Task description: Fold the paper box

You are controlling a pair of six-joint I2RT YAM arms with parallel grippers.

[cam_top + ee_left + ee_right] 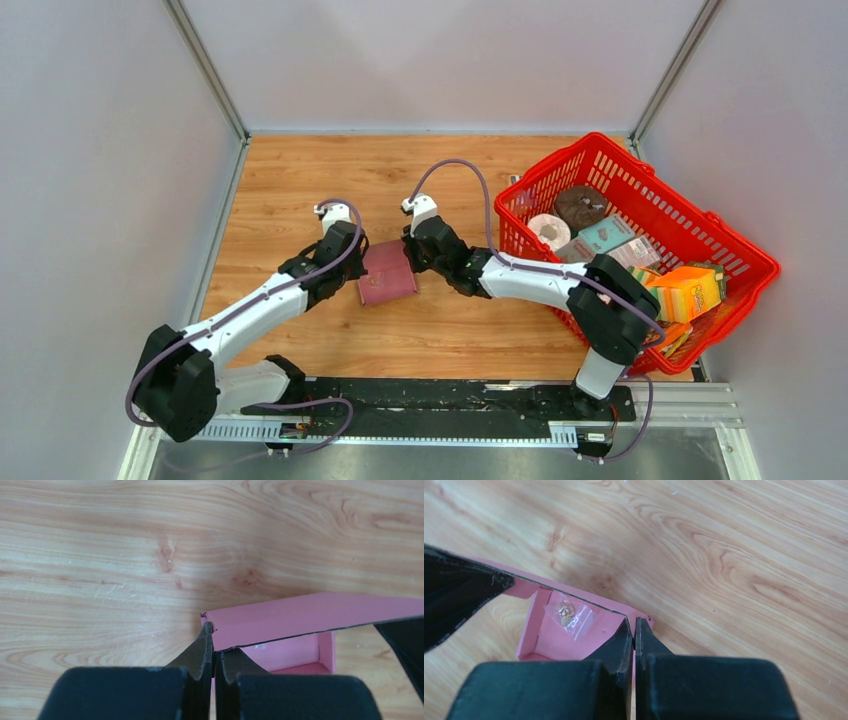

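Top external view: left pincer (357, 262) shut on one corner of the paper box (388, 273), which sits on the worktop (290, 180) between both arms; right pincer (412, 252) pinches the opposite corner. Step looks like lid-closing; next move probably needs both corners folded inward together. Wood-grain surface, grey enclosure panels (100, 150), red basket (600, 150) far right.

Paper box (310, 614) end beyond left-wrist frame

Pink paper box (388, 273), red lattice basket (655, 205), light wood-grain table (300, 180), grey walls (100, 150)
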